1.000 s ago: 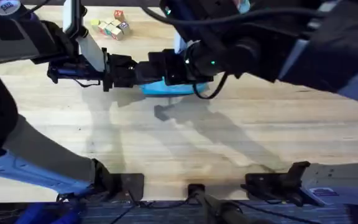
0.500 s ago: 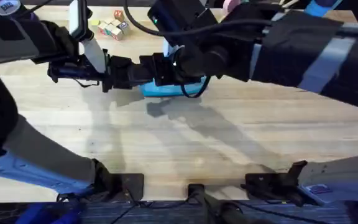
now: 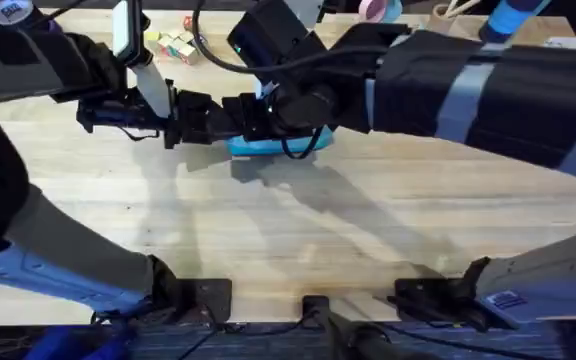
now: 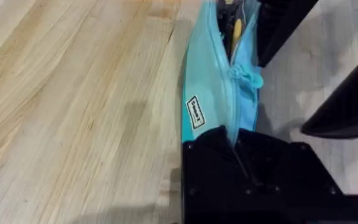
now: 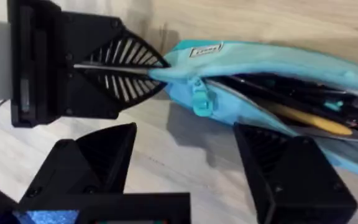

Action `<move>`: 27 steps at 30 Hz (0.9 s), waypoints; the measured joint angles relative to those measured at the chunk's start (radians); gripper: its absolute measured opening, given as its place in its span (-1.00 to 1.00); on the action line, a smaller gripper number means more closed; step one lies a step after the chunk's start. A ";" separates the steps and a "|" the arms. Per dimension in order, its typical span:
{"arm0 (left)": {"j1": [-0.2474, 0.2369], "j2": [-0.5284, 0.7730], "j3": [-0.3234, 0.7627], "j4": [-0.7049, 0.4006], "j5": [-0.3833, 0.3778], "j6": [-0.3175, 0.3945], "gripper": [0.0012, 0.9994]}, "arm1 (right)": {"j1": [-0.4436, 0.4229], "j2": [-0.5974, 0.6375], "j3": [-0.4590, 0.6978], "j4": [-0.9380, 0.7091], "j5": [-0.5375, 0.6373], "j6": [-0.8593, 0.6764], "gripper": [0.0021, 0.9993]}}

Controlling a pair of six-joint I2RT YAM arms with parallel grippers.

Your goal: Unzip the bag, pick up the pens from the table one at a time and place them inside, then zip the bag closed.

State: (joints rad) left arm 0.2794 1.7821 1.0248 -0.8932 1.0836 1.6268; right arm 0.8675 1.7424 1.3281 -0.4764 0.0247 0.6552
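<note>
The light-blue bag (image 3: 268, 145) lies on the table (image 3: 368, 230) at the back middle. My left gripper (image 3: 216, 118) is shut on the bag's left end (image 4: 210, 93), clamping the fabric (image 5: 166, 68). The zip is partly open beyond the teal pull tab (image 5: 199, 102), and pens (image 5: 303, 118), one black and one yellow, lie inside. My right gripper (image 5: 191, 162) hangs open right over the pull tab, its fingers (image 5: 284, 168) either side of it and touching nothing. In the overhead view the right gripper (image 3: 268, 118) sits tight against the left one.
Coloured toy blocks (image 3: 178, 42) lie at the back left. A pink item (image 3: 373, 8) and a blue one (image 3: 513, 15) stand along the far edge. The right arm crosses the table's right half, high over the wood.
My right arm has swung left along the bag, bringing its gripper lower. The left arm and the bag have stayed put.
</note>
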 joint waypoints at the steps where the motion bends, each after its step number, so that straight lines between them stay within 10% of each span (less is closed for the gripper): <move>1: 0.000 0.000 0.000 0.000 0.000 0.000 -0.92 | 0.000 0.001 0.000 0.003 0.008 0.000 0.89; 27: 0.000 0.000 0.000 0.003 -0.006 0.000 -0.92 | 0.000 0.060 0.000 0.098 0.132 0.003 -0.84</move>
State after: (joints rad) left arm 0.2794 1.7821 1.0248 -0.8906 1.0771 1.6268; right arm 0.8677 1.8023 1.3281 -0.3780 0.1570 0.6585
